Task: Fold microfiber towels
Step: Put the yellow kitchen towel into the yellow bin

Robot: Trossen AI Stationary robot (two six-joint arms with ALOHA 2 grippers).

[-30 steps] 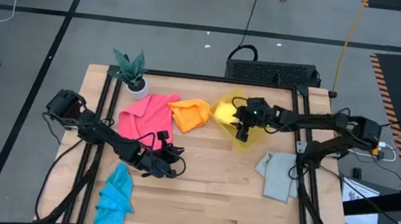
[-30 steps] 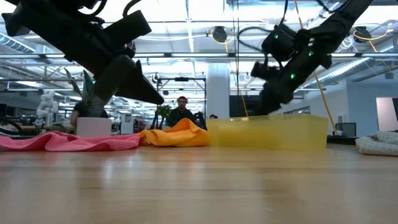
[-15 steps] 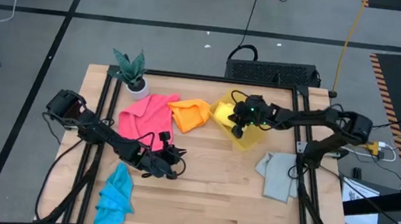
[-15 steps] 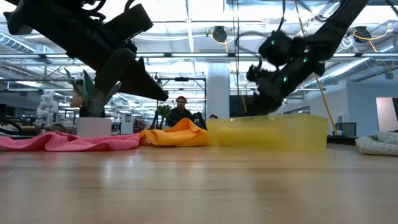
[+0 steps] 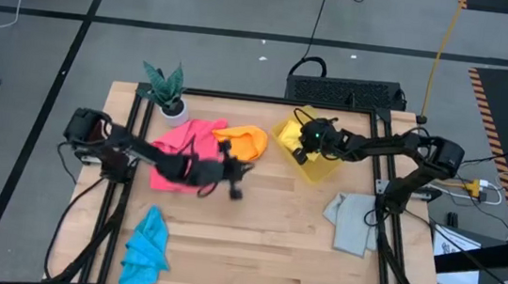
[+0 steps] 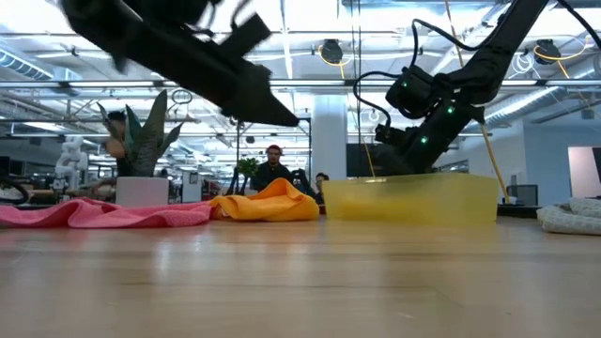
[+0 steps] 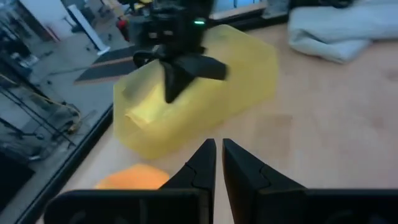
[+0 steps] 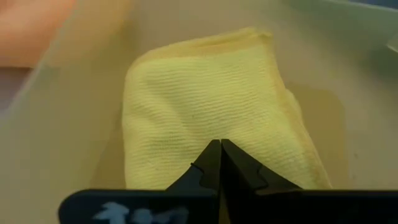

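Observation:
A folded yellow towel (image 8: 211,99) lies inside the translucent yellow bin (image 5: 325,168) at the table's far middle. My right gripper (image 8: 220,147) reaches down into the bin, shut, its tips at the towel's near part. My left gripper (image 5: 236,180) hovers above the wood just near of the orange towel (image 5: 246,141), shut and holding nothing (image 7: 219,152). The pink towel (image 5: 183,144) lies spread beside the orange one. The blue towel (image 5: 145,249) is crumpled at the near left. The grey towel (image 5: 350,220) lies at the right. My right gripper points slanting down from the table's right into the bin, with its shut fingertips (image 8: 214,155) at the yellow towel's top layer (image 8: 217,134). I cannot tell whether they touch it. The towel lies flat on the bin's floor.
A potted plant (image 5: 169,91) stands at the far left corner. Bare wood (image 5: 252,246) stretches across the near middle. Black frame rails (image 5: 383,189) run along the table's left and right sides. People sit in the room beyond the far edge (image 6: 272,169).
My left gripper has swung up and toward the far right, from the near middle to just near of the orange towel. My right gripper has sunk deeper into the bin, shifted toward the table's far side over the yellow towel, and its fingers have come together.

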